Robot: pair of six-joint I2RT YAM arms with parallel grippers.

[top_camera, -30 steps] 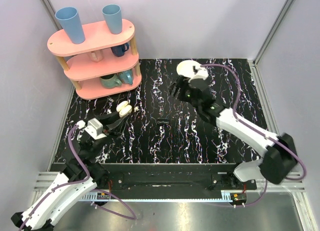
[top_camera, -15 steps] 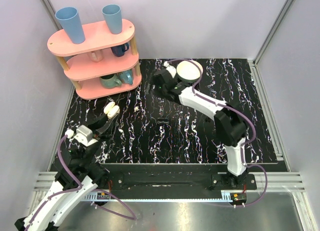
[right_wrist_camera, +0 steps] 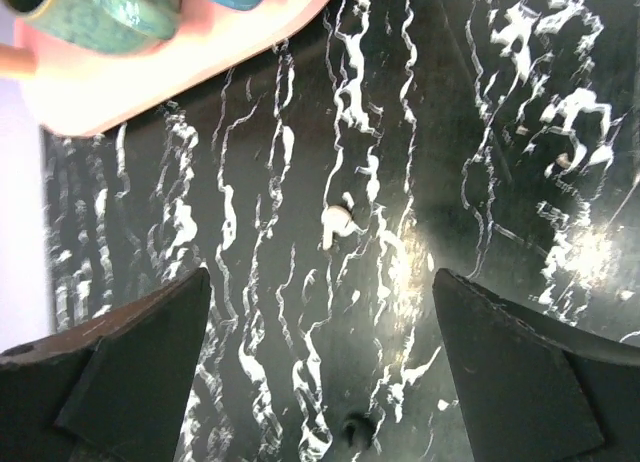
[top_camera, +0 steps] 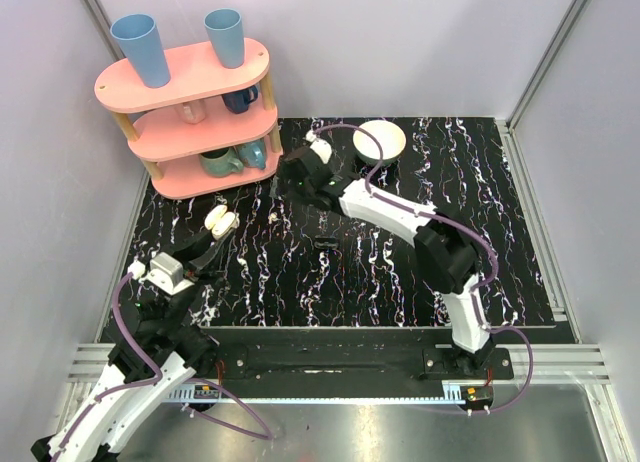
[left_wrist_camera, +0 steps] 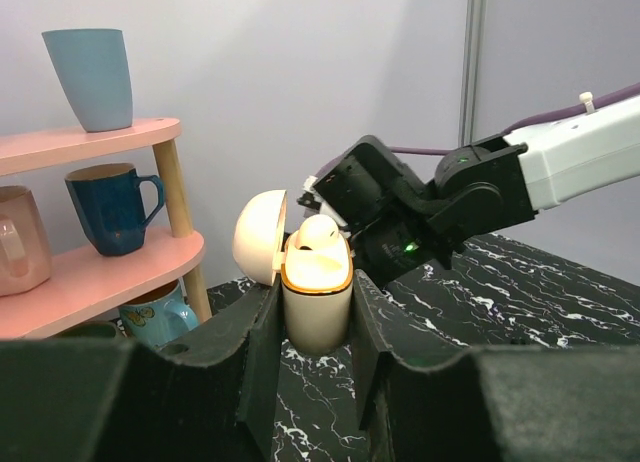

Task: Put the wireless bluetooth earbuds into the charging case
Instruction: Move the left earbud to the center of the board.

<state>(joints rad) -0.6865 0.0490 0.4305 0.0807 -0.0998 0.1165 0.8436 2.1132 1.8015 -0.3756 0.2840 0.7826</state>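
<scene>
Left hand (left_wrist_camera: 315,322) pinches the charging case (left_wrist_camera: 316,304) upright, lid flipped open, one earbud (left_wrist_camera: 320,232) seated inside. Right hand (right_wrist_camera: 325,360) is spread wide above the bench (right_wrist_camera: 480,182). The second earbud (right_wrist_camera: 338,222) lies loose below it, near the pink shelf (right_wrist_camera: 200,72).

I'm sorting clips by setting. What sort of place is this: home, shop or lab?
Most likely a robot lab test cell: plain walls with a metal corner post, robot arms bolted to a base rail, and a pink shelf of cups.
</scene>
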